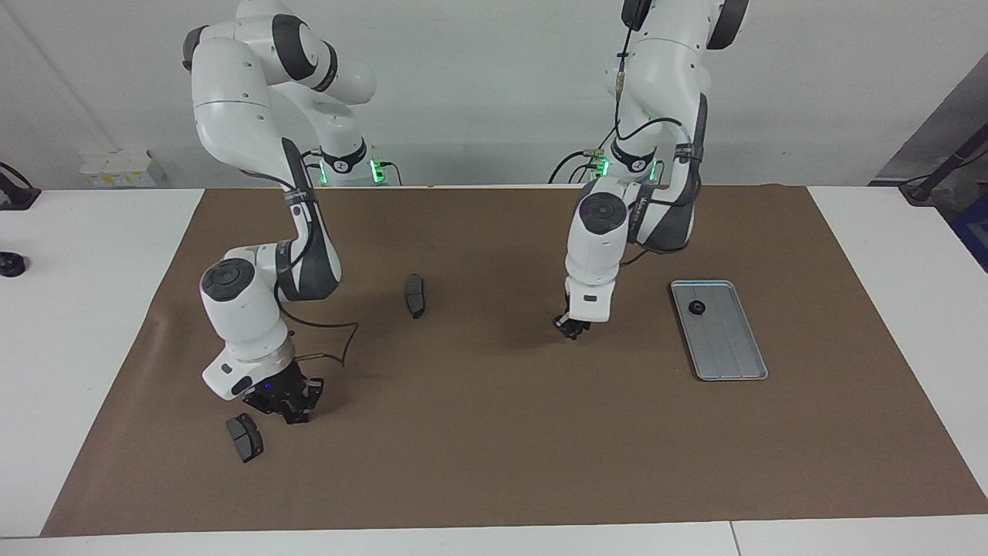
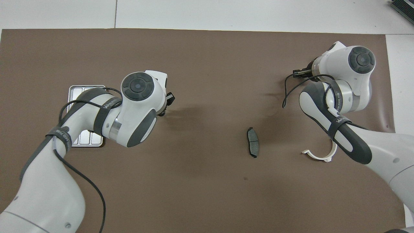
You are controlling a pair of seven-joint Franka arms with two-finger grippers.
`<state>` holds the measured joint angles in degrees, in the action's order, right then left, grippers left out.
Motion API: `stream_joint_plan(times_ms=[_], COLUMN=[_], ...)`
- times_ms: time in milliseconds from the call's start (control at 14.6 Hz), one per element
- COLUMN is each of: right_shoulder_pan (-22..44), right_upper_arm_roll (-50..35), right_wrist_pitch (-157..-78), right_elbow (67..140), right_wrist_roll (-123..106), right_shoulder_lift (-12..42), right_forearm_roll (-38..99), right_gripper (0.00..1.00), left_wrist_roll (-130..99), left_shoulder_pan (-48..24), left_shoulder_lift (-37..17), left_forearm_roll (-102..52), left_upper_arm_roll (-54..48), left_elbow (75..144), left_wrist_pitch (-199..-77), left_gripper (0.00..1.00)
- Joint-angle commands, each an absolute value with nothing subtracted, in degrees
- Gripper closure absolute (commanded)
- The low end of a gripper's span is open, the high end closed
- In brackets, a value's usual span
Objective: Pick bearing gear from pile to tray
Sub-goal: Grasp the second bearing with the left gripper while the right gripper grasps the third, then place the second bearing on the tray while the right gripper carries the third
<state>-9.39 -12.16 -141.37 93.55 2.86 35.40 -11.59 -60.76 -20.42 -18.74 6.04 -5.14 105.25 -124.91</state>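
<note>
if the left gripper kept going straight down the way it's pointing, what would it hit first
Most likely only the brown mat. The left gripper points down over a bare patch between the dark pad and the tray; its height above the mat is unclear.
</note>
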Motion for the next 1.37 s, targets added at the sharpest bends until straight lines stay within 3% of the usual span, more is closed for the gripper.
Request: stream_joint_plan(times_ms=[0,205,410,684,889,958,1094,1300], right_shoulder_pan=[-9.67,-7.31,-1.95,9.46,15.37,16.95,20.55,24.86], right_upper_arm_roll=[-12.74,-12.83,-13.18,-13.01,-13.27,-13.27,-13.27,-13.27], right_wrist_pitch=[-141.77,-141.42,-138.62,-135.97,-137.11,-137.72,-143.23,-148.61], right_elbow=[94.75,93.35,90.71,88.33,86.84,86.84,87.01,86.92], right_wrist_roll=[3.95,3.96,4.48,8.94,15.72,17.12,19.94,25.90], right_shoulder_lift=[35.25,34.89,34.19,33.05,33.13,33.31,34.27,36.91], right_forearm_roll=[-12.39,-12.30,-11.95,-12.57,-12.66,-12.05,-11.69,-11.60], right_gripper=[0.90,0.98,0.99,0.98,0.98,0.98,0.98,0.95], left_wrist_roll=[-49.53,-29.87,-15.15,-12.83,-13.10,-13.10,-11.70,-9.40], left_shoulder_pan=[-12.52,-0.74,8.33,10.11,9.05,9.05,9.14,8.97], left_shoulder_lift=[-11.35,-10.11,-8.79,-7.12,-6.24,-6.15,-6.15,-6.76], left_forearm_roll=[2.30,-0.70,-0.70,-0.70,-0.70,-0.70,-0.70,-0.62], left_upper_arm_roll=[-5.36,-5.27,-5.19,-5.10,-5.19,-5.19,-5.19,-5.18], left_elbow=[107.40,107.49,112.39,122.59,125.32,126.29,126.74,123.07], left_wrist_pitch=[-118.76,-114.62,-118.80,-128.48,-129.81,-131.21,-132.10,-128.78], left_gripper=[1.00,1.00,1.00,1.00,0.98,0.89,0.00,0.00])
